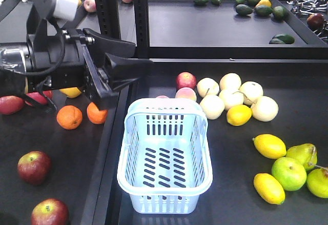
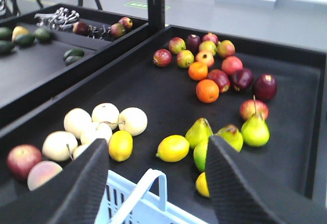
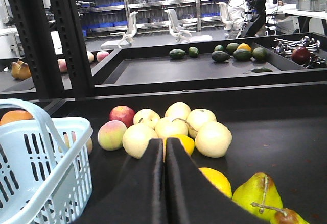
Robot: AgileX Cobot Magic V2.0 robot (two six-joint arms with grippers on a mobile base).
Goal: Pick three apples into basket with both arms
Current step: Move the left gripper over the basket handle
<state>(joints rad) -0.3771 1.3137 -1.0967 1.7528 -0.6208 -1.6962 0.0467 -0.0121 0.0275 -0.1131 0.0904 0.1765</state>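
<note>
Two oranges point(image 1: 69, 117) sit side by side on the left desk point(image 1: 77, 184). On the right desk point(image 1: 230, 184), pale yellow fruit point(image 1: 230, 98) cluster far, with a peach point(image 1: 185, 94) and pink-red apple point(image 1: 186, 80) at their left; lemons point(image 1: 269, 146), pears point(image 1: 302, 154) and a green apple point(image 1: 289, 173) lie near right. Avocados point(image 1: 253, 4) dot the far desk point(image 1: 195, 30).

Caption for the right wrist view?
Right gripper, shut, points at a pile of pale yellow fruit; blue-white basket at left.

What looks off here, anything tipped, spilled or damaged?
Nothing spilled or damaged. The basket stands upright and empty. A dark red apple sits beside the dark grapes in the far right tray.
</note>
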